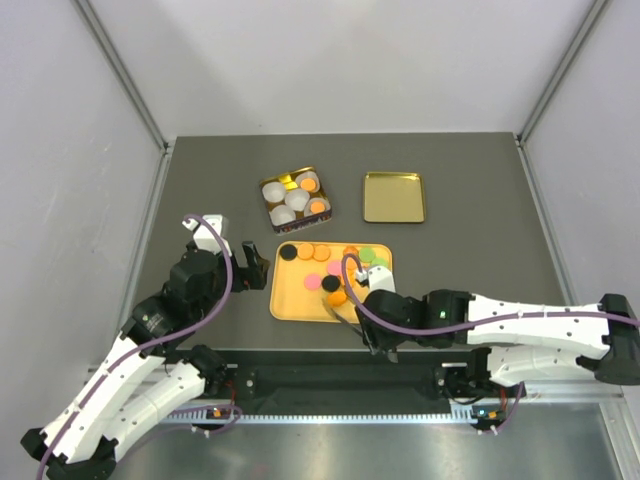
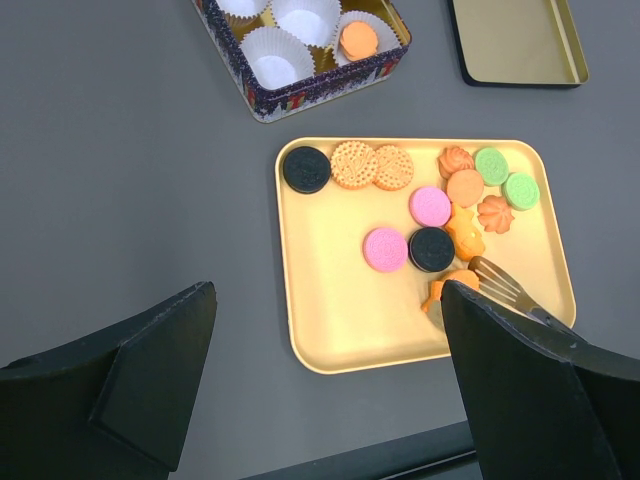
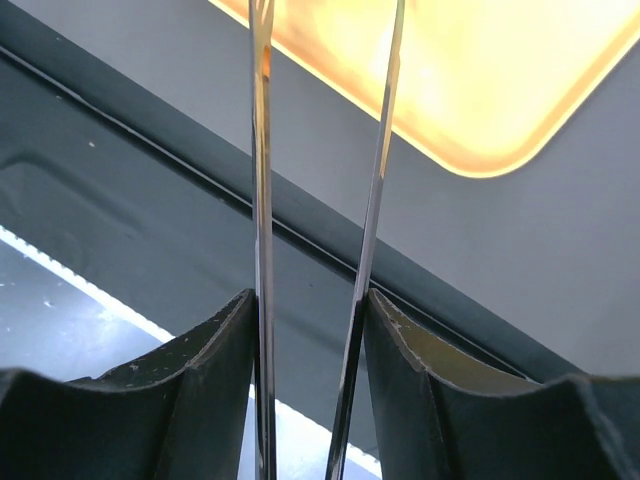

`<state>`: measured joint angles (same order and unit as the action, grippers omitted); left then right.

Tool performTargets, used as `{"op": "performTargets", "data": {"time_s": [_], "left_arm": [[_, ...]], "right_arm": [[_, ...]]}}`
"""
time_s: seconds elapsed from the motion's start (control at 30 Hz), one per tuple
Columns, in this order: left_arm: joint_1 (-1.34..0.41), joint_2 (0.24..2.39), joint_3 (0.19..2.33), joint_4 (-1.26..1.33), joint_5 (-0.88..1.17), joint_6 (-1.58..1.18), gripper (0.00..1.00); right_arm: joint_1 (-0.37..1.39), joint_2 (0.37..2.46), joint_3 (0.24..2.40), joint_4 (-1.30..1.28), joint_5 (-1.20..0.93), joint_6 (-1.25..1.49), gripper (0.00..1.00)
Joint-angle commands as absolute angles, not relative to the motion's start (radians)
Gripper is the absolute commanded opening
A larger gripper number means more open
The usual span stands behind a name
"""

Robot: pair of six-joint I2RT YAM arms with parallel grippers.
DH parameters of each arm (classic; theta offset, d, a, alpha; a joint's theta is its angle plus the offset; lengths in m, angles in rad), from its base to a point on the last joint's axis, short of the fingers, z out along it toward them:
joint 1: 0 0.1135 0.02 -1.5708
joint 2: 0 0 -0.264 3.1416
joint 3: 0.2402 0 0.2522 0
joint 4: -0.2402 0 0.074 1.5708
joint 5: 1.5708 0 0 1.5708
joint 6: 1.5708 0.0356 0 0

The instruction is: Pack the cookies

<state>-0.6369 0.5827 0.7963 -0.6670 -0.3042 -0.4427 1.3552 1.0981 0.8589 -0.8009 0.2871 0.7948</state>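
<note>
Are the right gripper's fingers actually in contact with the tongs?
Touching. Right wrist view: each blade of the tongs lies flat against an inner finger face of the right gripper.

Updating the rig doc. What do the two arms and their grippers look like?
Both the left arm and right arm have white link shells dotted with small dark holes, joined by black joints. A purple cable loops along each toward the wrist. The left gripper and right gripper are black, with blocky wedge-shaped fingers. A small green light glows on the right arm.
</note>
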Motion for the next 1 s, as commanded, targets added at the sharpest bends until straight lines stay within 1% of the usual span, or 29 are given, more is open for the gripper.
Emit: {"op": "performTargets", "data": {"time_s": [0.0,0.27,0.5,0.63,0.97], "left_arm": [[-0.640,0.574,0.799,-0.655,-0.305,-0.440,0.99],[-0.640,0.568,0.798,-0.655,-0.308,-0.440,0.99],[-0.640,0.569,0.799,-0.657,-0.307,-0.440,0.99],[-0.640,0.569,0.799,-0.658,-0.308,-0.440,0.99],[-0.640,0.572,0.799,-0.657,-0.307,-0.440,0.99]], "right_arm": [[1.374,1.103,0.930,-0.759,0.304,0.772,0.45],[1.374,1.109,0.942,-0.764,0.287,0.762,0.46],[1.378,1.060,0.930,-0.769,0.250,0.770,0.45],[1.379,1.063,0.942,-0.768,0.215,0.752,0.44],[1.362,1.068,0.969,-0.828,0.295,0.701,0.45]]}}
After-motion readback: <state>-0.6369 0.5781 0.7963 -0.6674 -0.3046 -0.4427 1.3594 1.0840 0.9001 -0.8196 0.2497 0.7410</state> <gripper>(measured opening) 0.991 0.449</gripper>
